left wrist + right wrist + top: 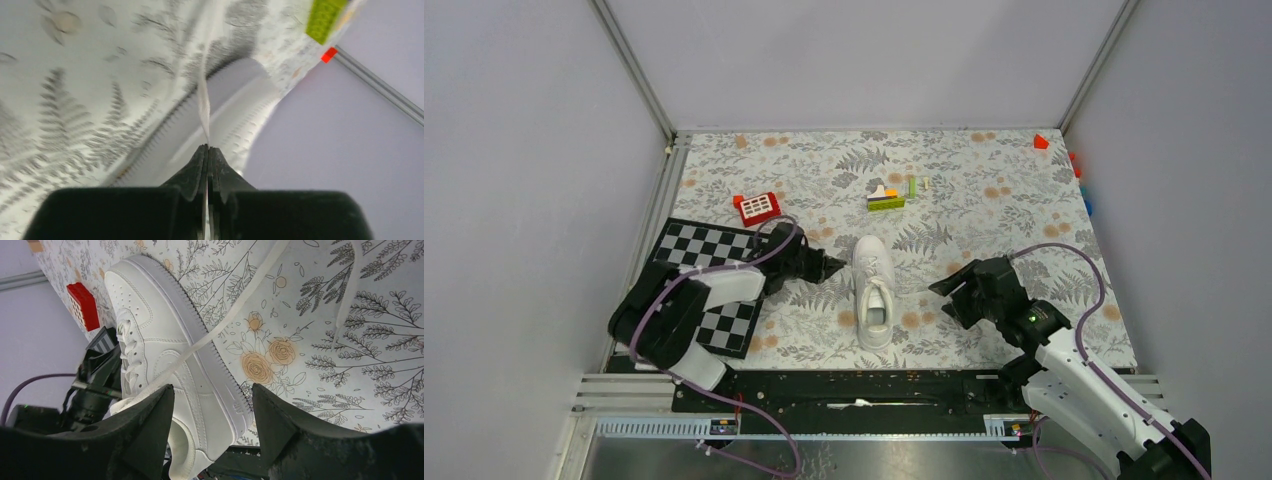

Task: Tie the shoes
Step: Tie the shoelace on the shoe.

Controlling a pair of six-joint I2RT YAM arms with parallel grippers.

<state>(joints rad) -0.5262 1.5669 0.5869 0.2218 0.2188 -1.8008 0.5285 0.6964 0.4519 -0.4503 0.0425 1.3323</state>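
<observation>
The white sneaker (873,290) lies in the middle of the floral mat, toe pointing away from the arms. My left gripper (834,267) is at the shoe's left side. In the left wrist view it (207,149) is shut on a white lace (203,100) that runs up and away from the fingertips, with the shoe's sole (235,110) behind it. My right gripper (944,288) is to the right of the shoe, open and empty. In the right wrist view its jaws (212,392) stand wide apart before the shoe's side (165,340), and a loose lace (240,295) trails across the mat.
A black-and-white checkerboard (704,250) lies under the left arm. A red toy (757,207) and a stack of green and yellow bricks (886,198) lie beyond the shoe. A red block (1041,142) sits at the back right corner. Walls close in on three sides.
</observation>
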